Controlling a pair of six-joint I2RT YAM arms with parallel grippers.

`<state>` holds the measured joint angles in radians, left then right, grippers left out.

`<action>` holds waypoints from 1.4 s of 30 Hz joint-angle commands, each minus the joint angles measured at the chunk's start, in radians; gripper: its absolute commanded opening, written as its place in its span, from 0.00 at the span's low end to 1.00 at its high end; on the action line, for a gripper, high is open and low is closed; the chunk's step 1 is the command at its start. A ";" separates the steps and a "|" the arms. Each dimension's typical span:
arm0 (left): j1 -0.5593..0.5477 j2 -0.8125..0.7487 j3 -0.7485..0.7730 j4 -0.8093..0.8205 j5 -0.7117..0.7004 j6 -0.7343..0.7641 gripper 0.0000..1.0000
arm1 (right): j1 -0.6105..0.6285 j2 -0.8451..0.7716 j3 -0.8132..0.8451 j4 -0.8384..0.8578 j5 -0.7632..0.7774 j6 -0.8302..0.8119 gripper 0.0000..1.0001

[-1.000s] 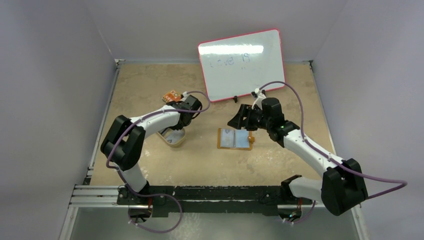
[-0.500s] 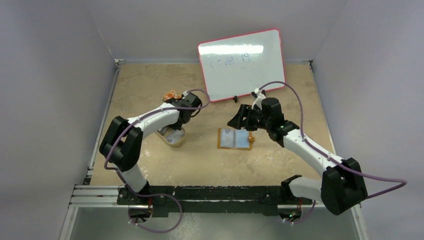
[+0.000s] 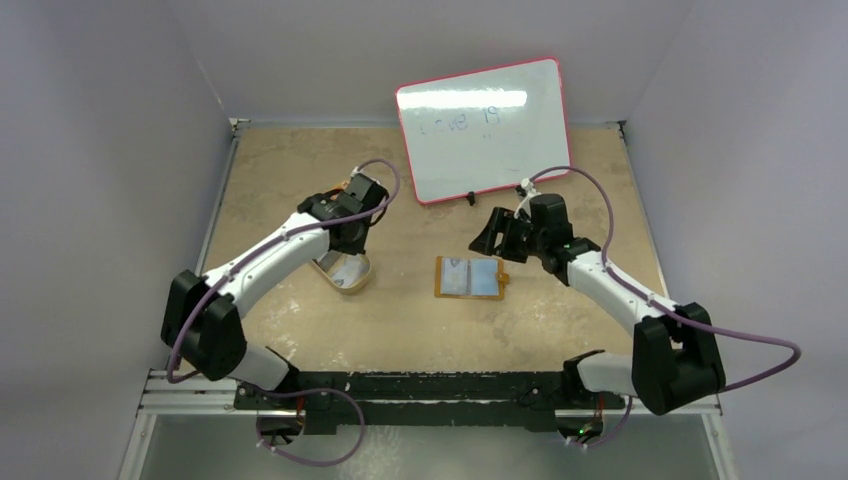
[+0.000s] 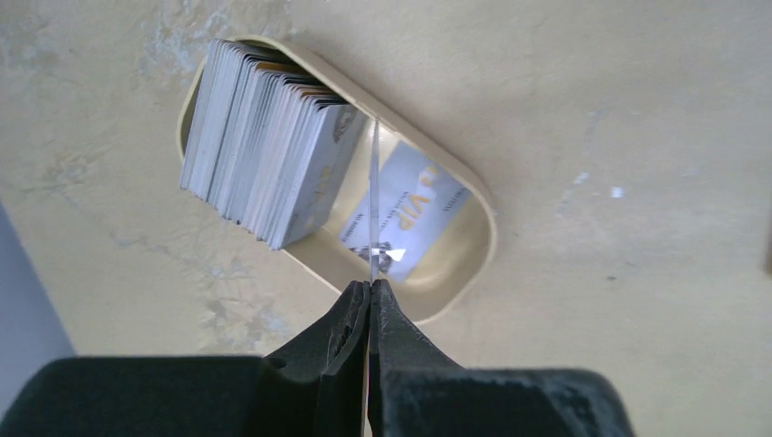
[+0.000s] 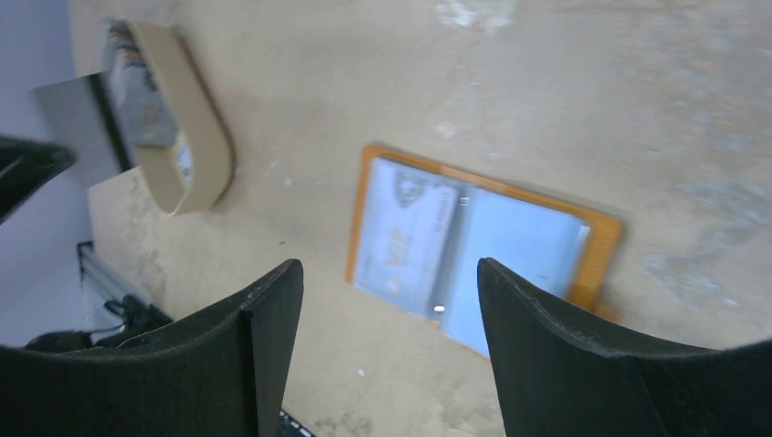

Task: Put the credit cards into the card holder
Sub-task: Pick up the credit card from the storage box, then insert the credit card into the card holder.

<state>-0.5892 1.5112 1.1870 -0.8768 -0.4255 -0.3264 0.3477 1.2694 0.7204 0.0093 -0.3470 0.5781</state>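
My left gripper [image 4: 370, 284] is shut on one thin grey credit card [image 4: 373, 200], seen edge-on, and holds it above the tan oval dish [image 4: 473, 196]. In the top view the left gripper [image 3: 345, 238] is over the dish [image 3: 343, 272]. A stack of cards [image 4: 259, 141] stands in the dish and another card [image 4: 410, 205] lies flat in it. The orange card holder [image 3: 470, 278] lies open on the table, pale blue inside, with one card [image 5: 405, 238] in its left pocket. My right gripper [image 5: 387, 273] is open and empty, just above the holder [image 5: 596, 259].
A pink-framed whiteboard [image 3: 482, 128] stands at the back centre. The orange patterned piece [image 3: 341, 186] is mostly hidden behind my left wrist. Purple cables loop off both arms. Grey walls close the table on three sides.
My left arm has risen, lifting a card over the dish. My right gripper has moved slightly to the right.
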 commanded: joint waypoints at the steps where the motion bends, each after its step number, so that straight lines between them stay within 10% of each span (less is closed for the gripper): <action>1: 0.006 -0.105 0.031 0.094 0.180 -0.074 0.00 | -0.046 0.025 0.024 -0.110 0.123 -0.047 0.72; 9: 0.007 -0.172 -0.070 0.448 0.569 -0.273 0.00 | -0.067 0.077 0.012 -0.165 0.274 -0.070 0.72; 21: -0.002 -0.052 -0.335 1.086 0.832 -0.681 0.00 | -0.072 0.157 -0.081 0.020 0.100 -0.074 0.48; 42: -0.091 0.276 -0.218 0.944 0.961 -0.517 0.00 | -0.072 0.165 -0.113 0.039 0.066 -0.090 0.38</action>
<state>-0.6773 1.7592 0.9234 0.0647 0.4839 -0.8959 0.2783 1.4353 0.6163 0.0219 -0.2543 0.5068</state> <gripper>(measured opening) 0.005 0.379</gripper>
